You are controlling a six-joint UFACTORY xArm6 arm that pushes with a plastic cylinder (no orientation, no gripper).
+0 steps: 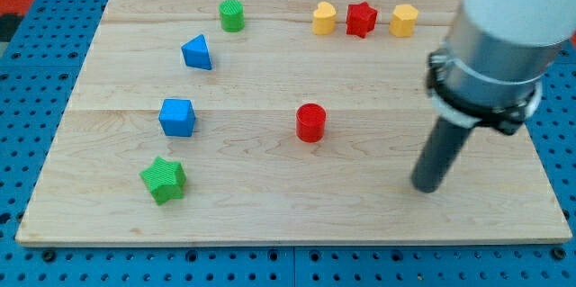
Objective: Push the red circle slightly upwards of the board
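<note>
The red circle (pixel 310 122) stands near the middle of the wooden board (pixel 270 206). My tip (pixel 425 186) rests on the board to the right of the red circle and a little below it, well apart from it. No block touches the tip.
A green circle (pixel 232 14), yellow heart (pixel 324 18), red star (pixel 361 19) and yellow hexagon (pixel 404 20) line the view's top. A blue triangle (pixel 197 52), blue cube (pixel 177 117) and green star (pixel 164 179) stand at the left. The arm's body (pixel 504 35) looms at the right.
</note>
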